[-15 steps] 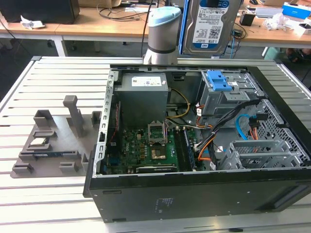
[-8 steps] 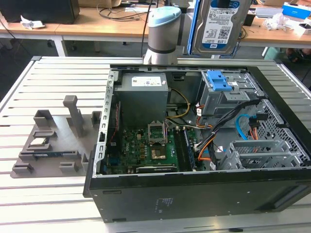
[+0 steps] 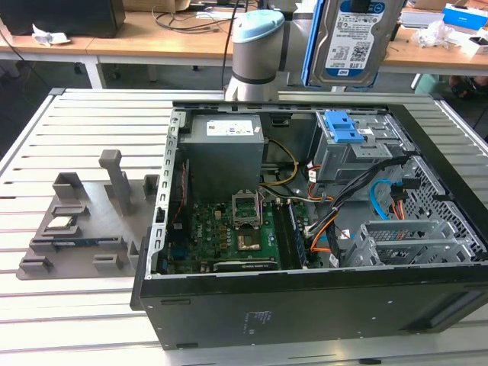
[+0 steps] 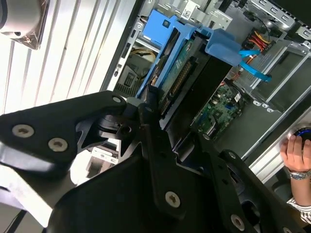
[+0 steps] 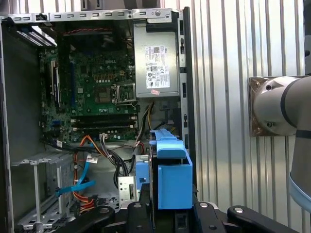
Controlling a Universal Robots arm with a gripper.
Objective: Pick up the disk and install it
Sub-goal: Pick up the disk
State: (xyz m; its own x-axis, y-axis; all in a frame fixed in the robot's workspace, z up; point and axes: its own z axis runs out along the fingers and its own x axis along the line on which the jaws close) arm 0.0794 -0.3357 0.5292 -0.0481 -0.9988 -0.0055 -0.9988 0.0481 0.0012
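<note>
High over the open computer case [image 3: 305, 305], the disk [image 3: 352, 42] hangs upright, its white-and-blue label facing the exterior view and its blue frame showing along one edge. In the second wrist view my gripper [image 4: 175, 121] is shut on the disk [image 4: 177, 63], black fingers [image 4: 148, 104] pressed against its sides, green circuit board and blue frame visible. The first wrist view looks down the disk's blue frame [image 5: 170, 179], held in my gripper [image 5: 170, 213], above the case interior. Below the disk stands the blue-topped grey drive cage [image 3: 347, 141].
Inside the case are the motherboard [image 3: 229, 229], a grey power supply [image 3: 225, 149], orange and blue cables [image 3: 381, 202] and a metal bay [image 3: 412, 244]. A grey fixture plate [image 3: 91, 244] with a small chip [image 3: 61, 223] lies at the exterior view's left. A person's hand [image 4: 296, 150] rests beside the case.
</note>
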